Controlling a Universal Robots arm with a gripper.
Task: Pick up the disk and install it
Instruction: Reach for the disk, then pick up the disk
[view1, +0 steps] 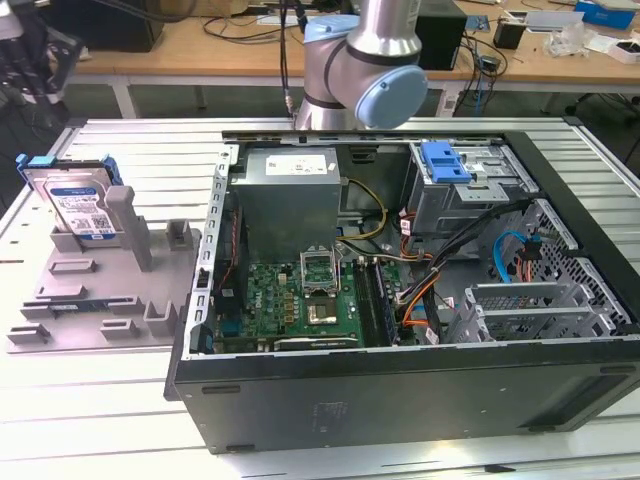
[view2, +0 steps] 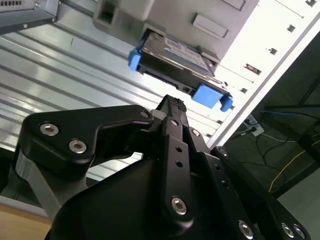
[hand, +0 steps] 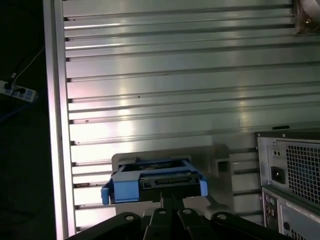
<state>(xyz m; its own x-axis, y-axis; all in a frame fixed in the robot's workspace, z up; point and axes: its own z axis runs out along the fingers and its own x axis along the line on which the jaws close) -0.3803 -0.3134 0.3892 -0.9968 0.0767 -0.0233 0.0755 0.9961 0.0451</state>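
The disk (view1: 80, 205), a silver hard drive with a white-and-blue label and a blue carrier rail, leans upright in a grey holder (view1: 100, 290) at the exterior view's left. My gripper (view1: 28, 62) is a dark shape above and behind it, at the upper left corner. In both wrist views the disk (view2: 175, 55) (hand: 155, 176) lies just beyond the fingertips, apart from them. The gripper (view2: 172, 103) (hand: 170, 201) is shut, its black fingers pressed together with nothing between them.
An open computer case (view1: 400, 380) takes up the middle and the exterior view's right, with a grey power supply (view1: 290, 190), a motherboard (view1: 300, 300) and a drive bay with a blue latch (view1: 445, 162). All stand on a ribbed metal table (view1: 120, 420). The table's edge (hand: 55, 125) runs beside the holder.
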